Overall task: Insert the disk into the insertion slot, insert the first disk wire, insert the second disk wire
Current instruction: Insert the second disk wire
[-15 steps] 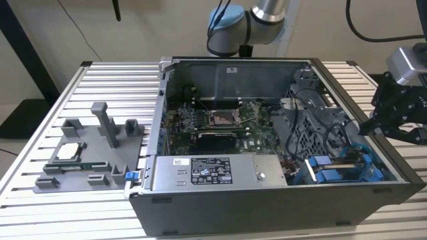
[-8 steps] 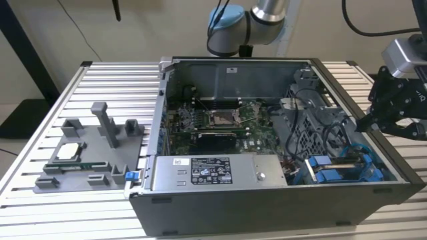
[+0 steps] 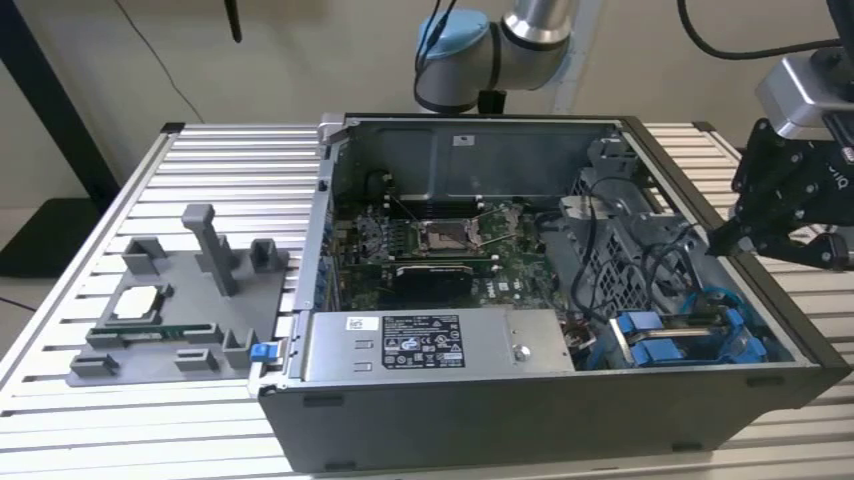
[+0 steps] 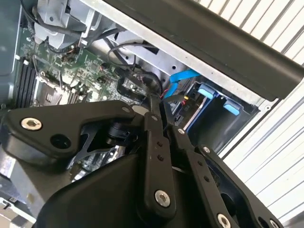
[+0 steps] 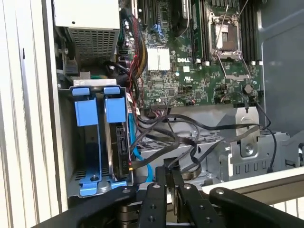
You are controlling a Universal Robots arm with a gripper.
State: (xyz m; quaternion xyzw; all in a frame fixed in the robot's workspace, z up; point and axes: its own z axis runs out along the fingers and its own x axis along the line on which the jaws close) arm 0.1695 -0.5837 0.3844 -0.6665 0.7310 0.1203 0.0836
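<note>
Bench-top PC case [image 3: 534, 420]: disk [image 5: 118, 142] sat in the insertion slot [image 5: 76, 156]. Gripper [image 5: 168, 173] hung above cables [image 5: 209, 127], fingers [image 5: 153, 204] nearly closed. Looked like the wire step, needing fine alignment.

On your slatted metal table [image 3: 120, 440] sits an open computer case [image 3: 534, 425]. Inside it are the green motherboard [image 3: 514, 270] with its bare processor socket [image 3: 443, 236] near the middle, a silver power-supply box [image 3: 434, 345] against one wall, and a perforated grey cage [image 3: 627, 245] towards the exterior view's right. Beside the case, on the exterior view's left, you have a grey fixture plate [image 3: 187, 310] (an upright post [image 3: 207, 245] stands on it, with a square chip [image 3: 138, 301] and a memory stick [image 3: 150, 334] lying nearby).
</note>
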